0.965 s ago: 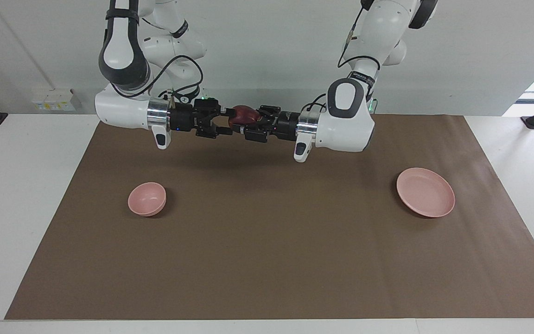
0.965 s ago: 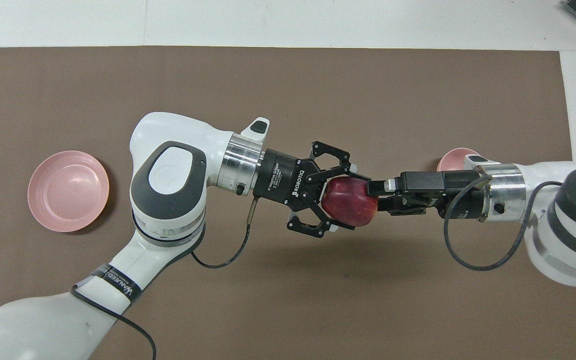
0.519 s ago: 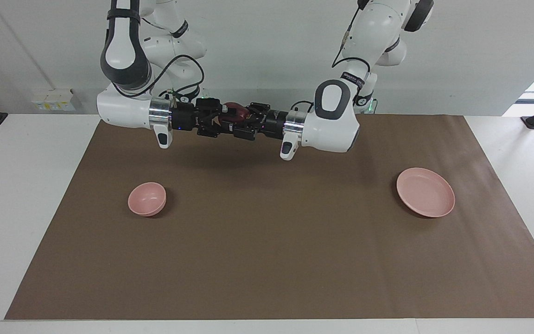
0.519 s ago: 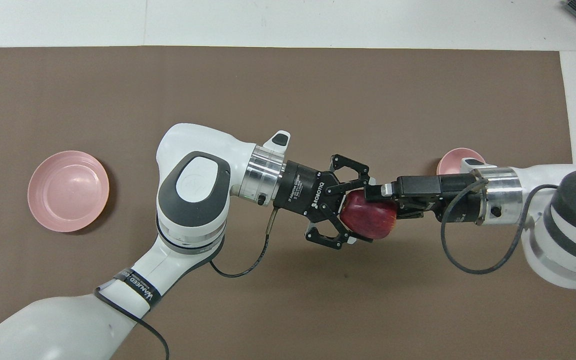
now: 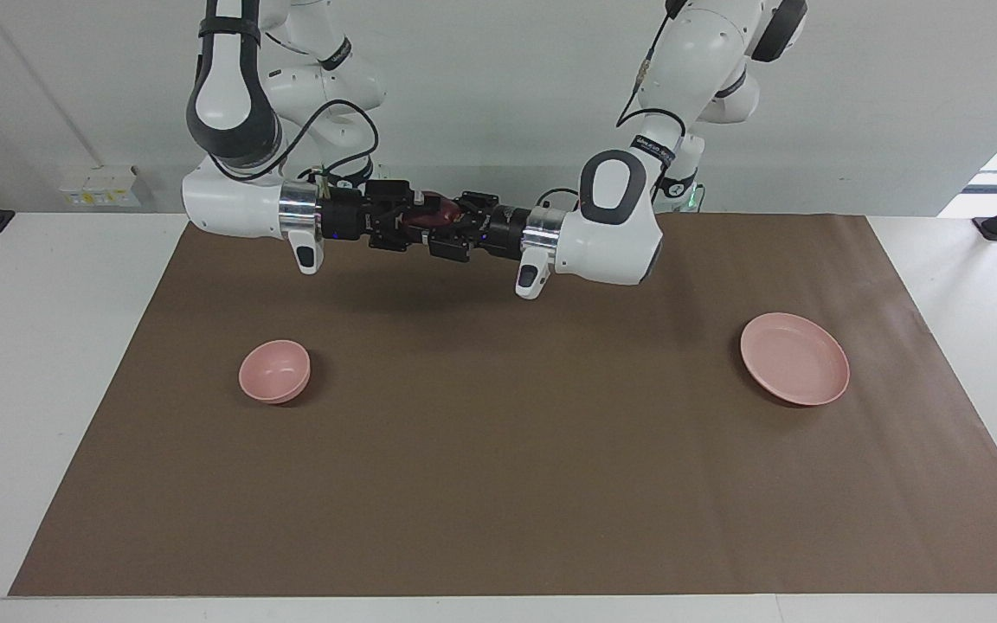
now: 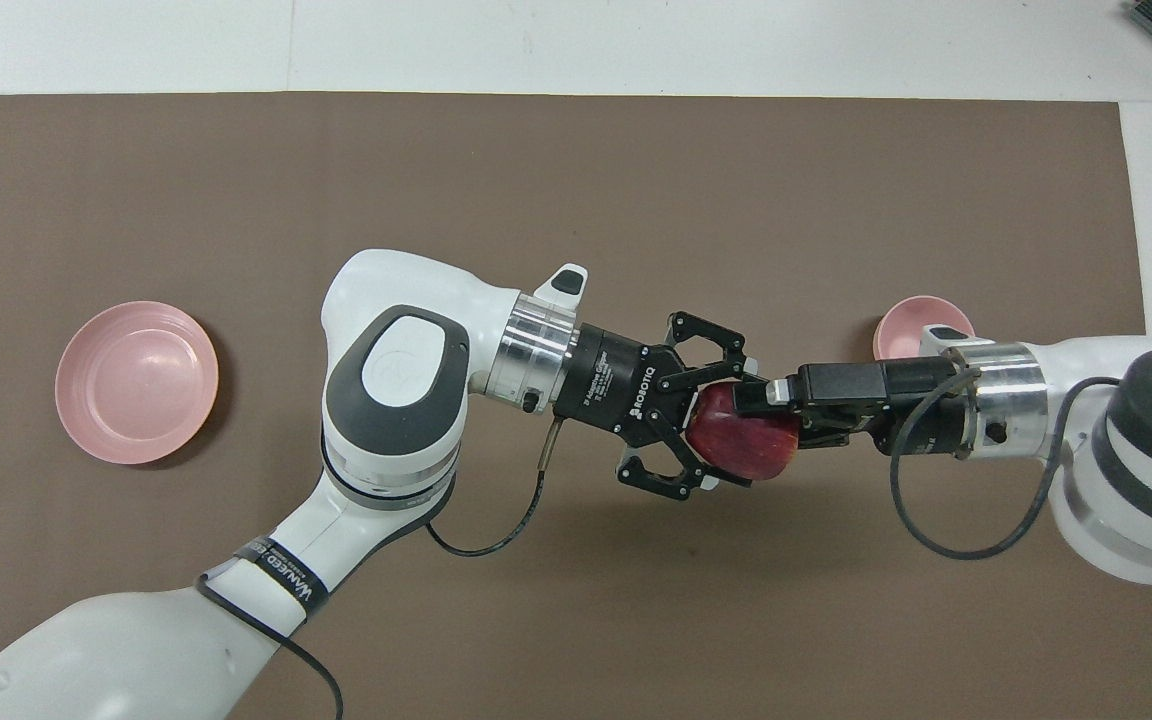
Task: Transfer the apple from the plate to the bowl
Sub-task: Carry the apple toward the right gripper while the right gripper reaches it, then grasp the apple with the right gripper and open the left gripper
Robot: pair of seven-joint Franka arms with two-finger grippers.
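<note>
Holding the apple point(image 6: 744, 446) up in the air, the left gripper point(image 6: 718, 430) has its fingers pinched on the fruit from the side, both arms stretched out level toward each other over the brown mat point(image 5: 498, 484). The right gripper point(image 6: 766, 398) meets it head-on: its fingers are spread to their widest and lie around the apple, one finger point(image 6: 764, 393) across the top of the fruit, and whether they press on it cannot be told. In the facing view only a sliver of the red apple point(image 5: 438, 213) shows between the two black grippers, left point(image 5: 442, 227) and right point(image 5: 416, 218), high over the part of the mat close to the robots' edge of the table.

The plate point(image 5: 794, 358) sits bare on the mat toward the left arm's end of the table. The bowl point(image 5: 274, 371) sits on the mat toward the right arm's end, also with nothing in it; from overhead the bowl point(image 6: 904, 322) is partly covered by the right arm's wrist. The plate point(image 6: 136, 382) shows whole there.
</note>
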